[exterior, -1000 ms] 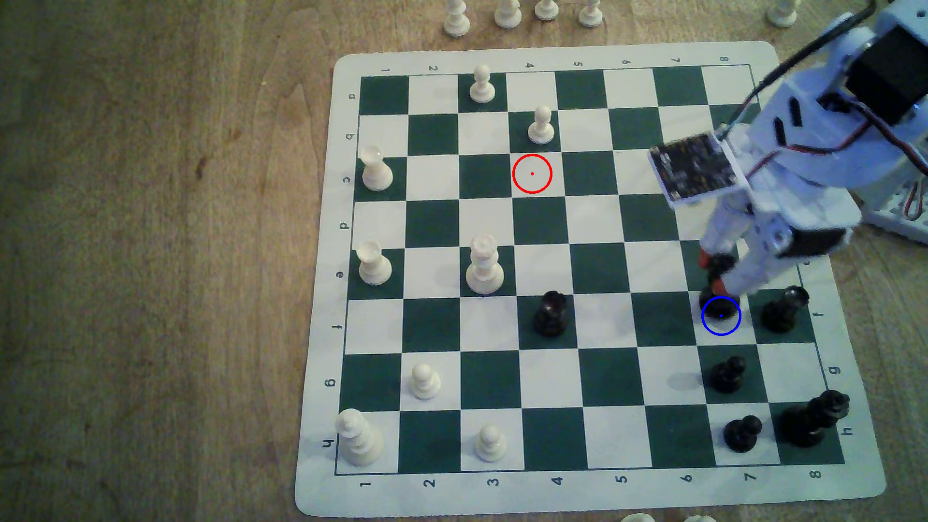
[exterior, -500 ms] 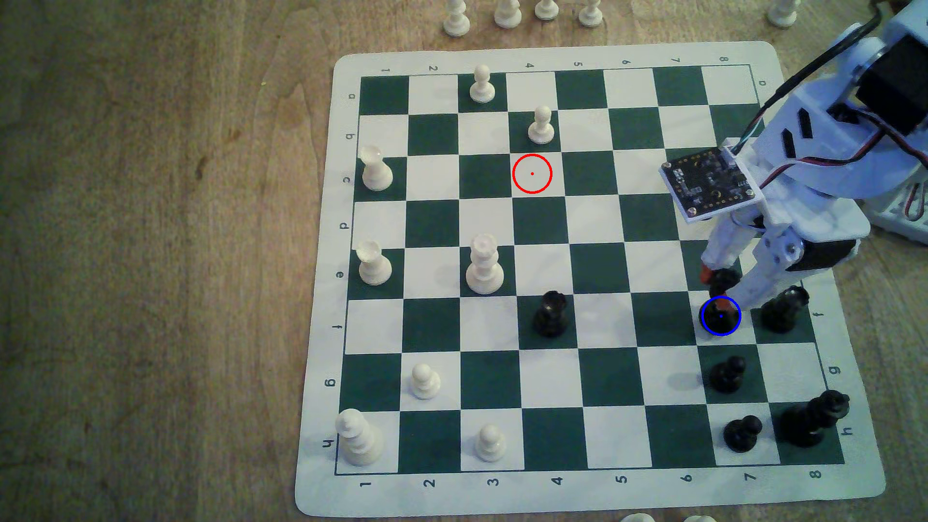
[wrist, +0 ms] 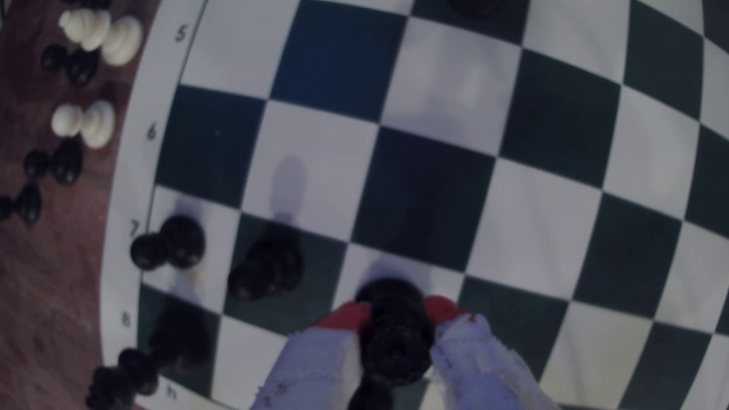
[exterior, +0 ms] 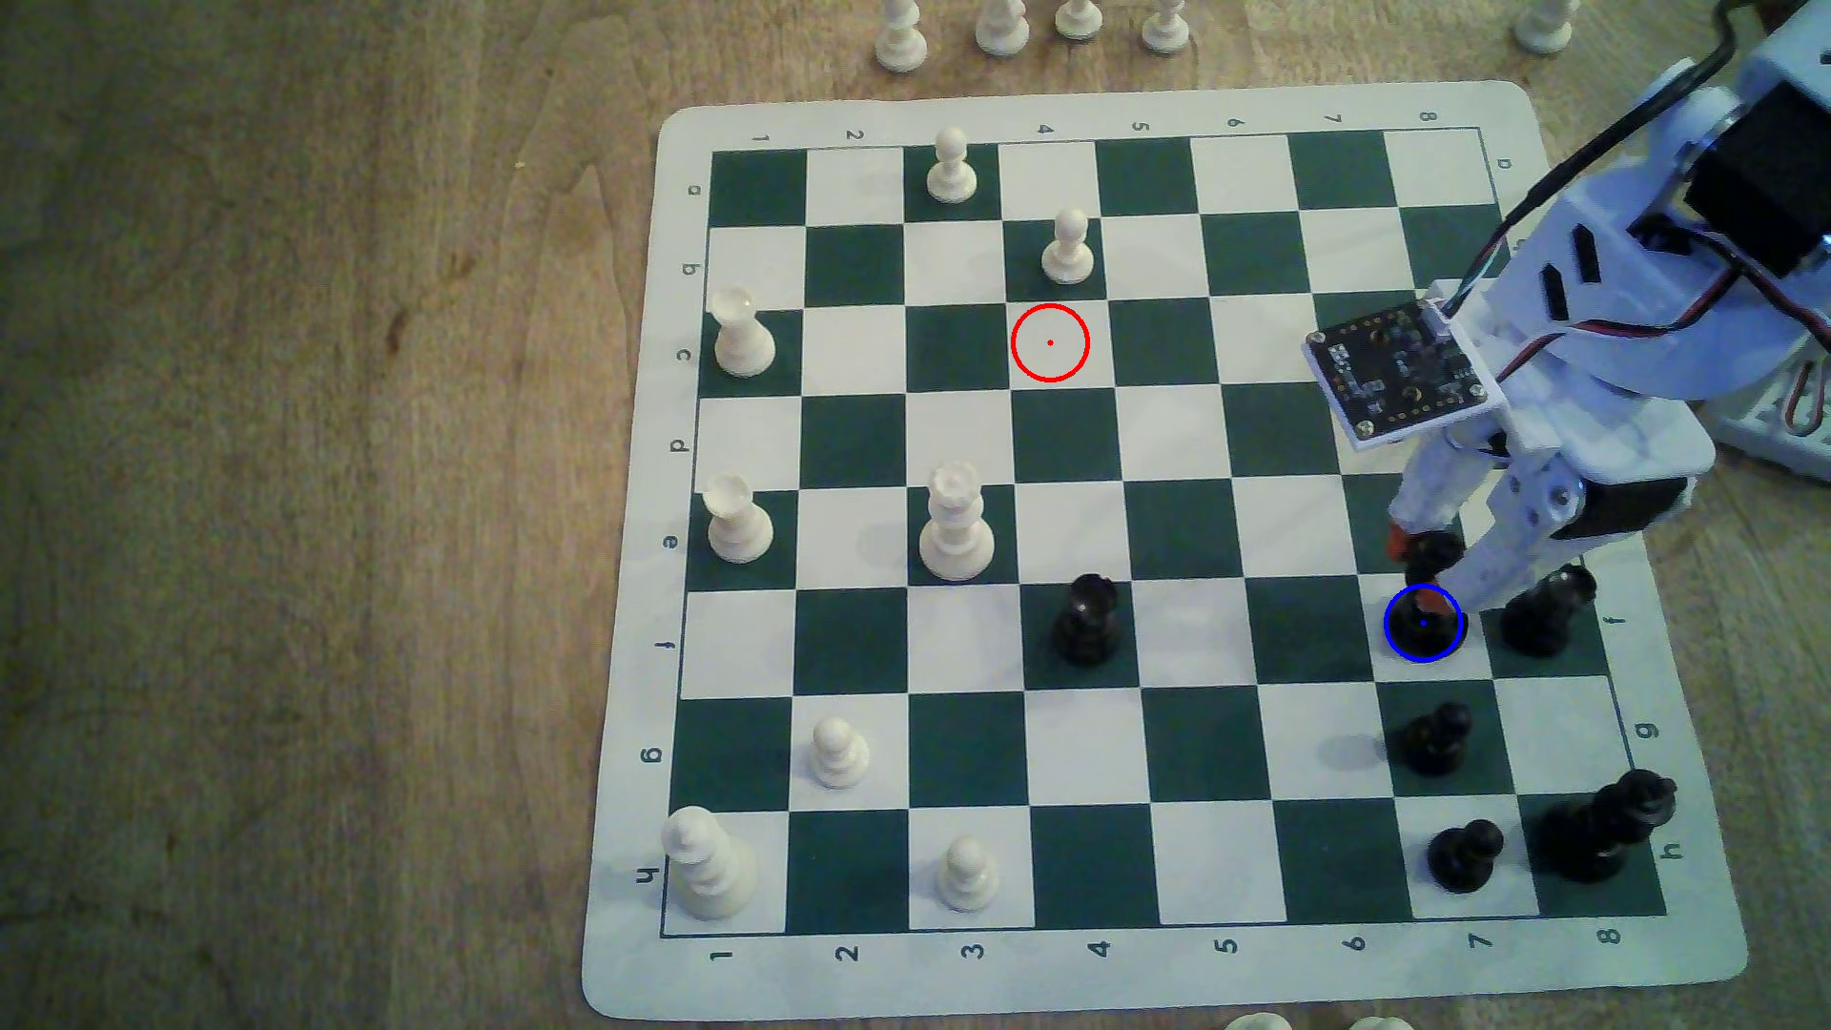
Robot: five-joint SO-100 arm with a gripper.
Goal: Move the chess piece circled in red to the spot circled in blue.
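End effector gripping the black chess piece over the blue-ringed square.

In the exterior view, we see the end effector at the board mat's right side, its red-tipped fingers closed on the black chess piece, whose base sits within the blue ring on the white square in row f, column 7. The red-ringed white square lies bare, well apart, toward the exterior view's upper middle. A black piece stands just beside, on the exterior view's right. In the wrist view, we see both red fingertips pressing either side of the black chess piece, which stands upright on a white square; two black pawns stand nearby.
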